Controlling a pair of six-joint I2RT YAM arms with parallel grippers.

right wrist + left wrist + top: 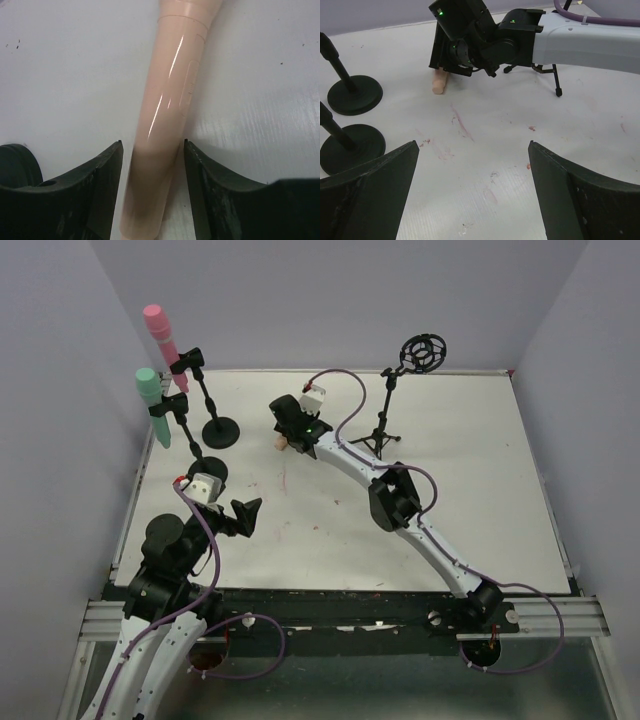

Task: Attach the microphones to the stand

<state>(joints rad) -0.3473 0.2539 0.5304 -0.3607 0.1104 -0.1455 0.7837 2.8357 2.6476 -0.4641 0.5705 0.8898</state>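
Observation:
The pink microphone (158, 328) and the mint green microphone (152, 400) are each clipped upright in a black round-base stand at the far left. The peach-orange microphone (170, 115) lies flat on the white table; it also shows in the top view (282, 443) and the left wrist view (439, 82). My right gripper (152, 142) is down over it, jaws open on either side of its handle with small gaps (292, 433). My left gripper (472, 143) is open and empty, high over the table near the front left (245, 512).
The two round stand bases (220, 430) (207, 472) sit left of the right gripper, and show in the left wrist view (355, 94) (352, 145). A black tripod stand (378, 435) with an empty ring mount (422, 353) stands behind the right arm. Grey walls enclose the table.

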